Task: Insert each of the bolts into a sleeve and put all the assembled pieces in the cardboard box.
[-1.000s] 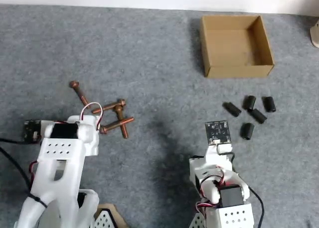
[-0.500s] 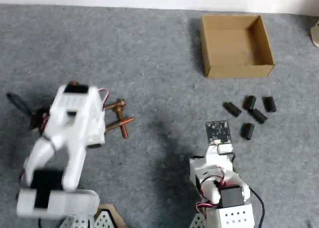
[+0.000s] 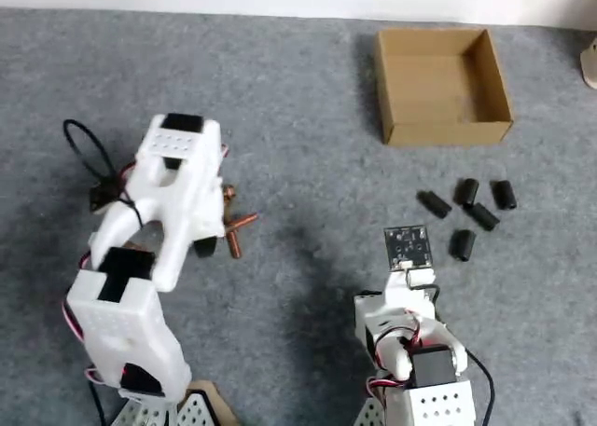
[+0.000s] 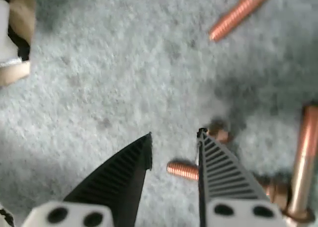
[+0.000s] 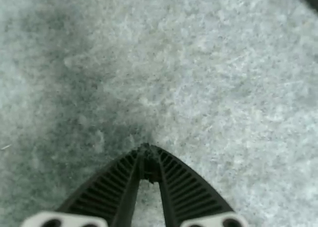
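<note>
Several copper bolts lie on the grey carpet at the left; two ends (image 3: pixel 239 225) stick out from under my left arm (image 3: pixel 174 179), which hangs over the pile. In the left wrist view my left gripper (image 4: pixel 175 136) is open just above the carpet. A short threaded bolt (image 4: pixel 183 170) lies between its fingers, partly behind one finger (image 4: pixel 218 167); two more bolts (image 4: pixel 241 11) (image 4: pixel 302 160) lie off to the side. Several black sleeves (image 3: pixel 483 216) lie at the right, in front of the open cardboard box (image 3: pixel 448 128). My right gripper (image 5: pixel 147 150) is shut over bare carpet, holding nothing.
The right arm (image 3: pixel 410 342) stands at the front, short of the sleeves. Grey carpet (image 3: pixel 308 118) covers the whole table between the bolts, the sleeves and the box. A pale object (image 3: pixel 590 62) pokes in at the far right edge.
My left arm has come down and stretched away from the front edge, now covering most of the bolt pile. The right arm, sleeves and box have not moved.
</note>
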Available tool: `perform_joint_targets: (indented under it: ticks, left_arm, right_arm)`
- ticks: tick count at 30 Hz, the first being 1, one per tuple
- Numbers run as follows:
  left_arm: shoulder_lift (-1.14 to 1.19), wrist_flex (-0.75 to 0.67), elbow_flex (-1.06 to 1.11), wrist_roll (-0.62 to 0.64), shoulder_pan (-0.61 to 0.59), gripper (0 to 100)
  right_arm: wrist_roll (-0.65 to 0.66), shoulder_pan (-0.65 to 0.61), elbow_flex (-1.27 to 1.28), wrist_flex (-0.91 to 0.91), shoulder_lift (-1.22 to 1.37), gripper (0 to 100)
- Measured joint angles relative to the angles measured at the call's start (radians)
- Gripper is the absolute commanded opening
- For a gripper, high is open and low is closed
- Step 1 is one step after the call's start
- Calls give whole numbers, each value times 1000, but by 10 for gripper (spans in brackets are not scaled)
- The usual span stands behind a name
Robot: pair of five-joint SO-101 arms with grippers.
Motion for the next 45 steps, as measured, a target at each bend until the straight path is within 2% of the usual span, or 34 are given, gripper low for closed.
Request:
perform_joint_targets:
  ticks: [12,19,31,34,41,45]
  left_arm:
    - [12,-43,-5,15,14,150]
    - [118,-178,5,149,11,151]
    - [302,-26,-203,161,12,152]
    - [316,6,-222,152,12,154]
    - [321,21,-224,6,6,151]
    - [322,21,-224,-9,-2,154]
  right_arm:
    - [0,0,0,0,0,4]
    - [0,0,0,0,0,4]
    - [0,0,0,0,0,4]
    - [0,0,0,0,0,4]
    - [0,0,0,0,0,4]
    - [0,0,0,0,0,4]
